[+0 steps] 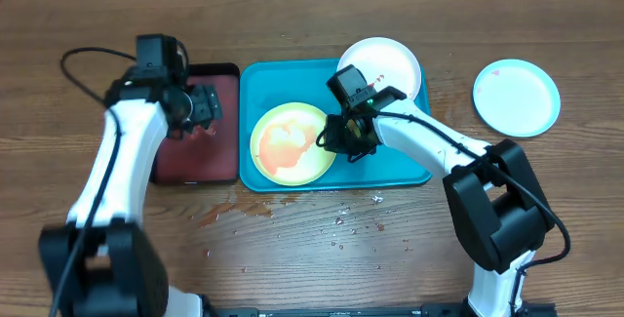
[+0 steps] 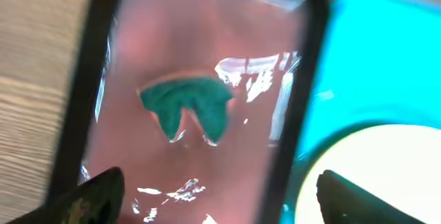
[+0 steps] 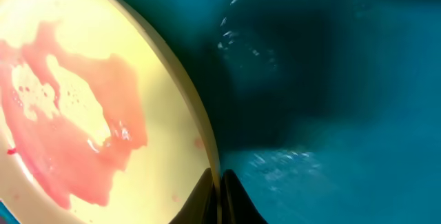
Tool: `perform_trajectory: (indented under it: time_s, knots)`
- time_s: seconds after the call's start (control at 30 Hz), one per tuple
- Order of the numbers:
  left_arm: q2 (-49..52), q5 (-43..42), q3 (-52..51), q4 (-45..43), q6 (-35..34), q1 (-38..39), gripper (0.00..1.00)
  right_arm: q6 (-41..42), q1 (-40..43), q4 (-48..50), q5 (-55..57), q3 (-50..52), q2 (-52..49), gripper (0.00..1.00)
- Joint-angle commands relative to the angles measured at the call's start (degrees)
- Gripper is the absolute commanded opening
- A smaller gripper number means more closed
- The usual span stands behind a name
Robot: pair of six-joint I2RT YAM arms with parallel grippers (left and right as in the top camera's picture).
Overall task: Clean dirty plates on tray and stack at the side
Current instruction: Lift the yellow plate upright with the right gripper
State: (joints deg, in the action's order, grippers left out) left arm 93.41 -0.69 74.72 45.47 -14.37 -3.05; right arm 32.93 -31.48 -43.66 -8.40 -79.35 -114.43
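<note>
The lime green plate [image 1: 291, 143] lies on the turquoise tray [image 1: 390, 166], smeared with red sauce. My right gripper [image 1: 331, 139] is shut on its right rim; the right wrist view shows the fingers [image 3: 219, 196] pinching the plate's edge [image 3: 83, 114] over the tray [image 3: 331, 114]. The white plate [image 1: 382, 63] rests at the tray's back right corner. The light blue plate [image 1: 517, 98] lies on the table at the right. My left gripper [image 1: 200, 107] is open above the black tray [image 1: 200, 161]; its fingers [image 2: 220, 200] show spread over a teal cloth [image 2: 187, 103] in reddish liquid.
Red sauce splashes and drops [image 1: 239, 210] lie on the wooden table in front of the trays. The black tray's rim [image 2: 293, 114] runs beside the turquoise tray [image 2: 372, 58] in the left wrist view, with the green plate [image 2: 386, 162] at the lower right.
</note>
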Motion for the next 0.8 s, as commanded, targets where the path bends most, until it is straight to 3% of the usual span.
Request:
perform_trajectory:
  time_s: [0.0,0.03,0.33,0.5,0.77]
  knots:
    - [-9.99,-4.52,2.60,0.61,0.68,0.07,0.96,-2.29,0.11,-2.43,6.62,-4.39,4.87,0.04]
    - [-12.39,-5.14,2.60,0.90,0.68,0.07,1.00,-3.06,0.11,-3.96,8.72,-5.46,5.60,0.04]
    - [-27.26,-5.55,2.60,5.01,0.68,0.07,1.00,-6.43,0.09,-18.80,28.65,-16.68,9.09,0.04]
    - [-30.03,-5.57,2.60,6.69,0.68,0.07,1.00,-6.91,-0.66,-26.12,39.95,-22.43,9.35,0.04]
    - [-30.12,-8.22,2.58,7.67,0.68,0.07,1.00,-9.40,-6.03,-29.31,55.98,-25.03,9.38,0.04]
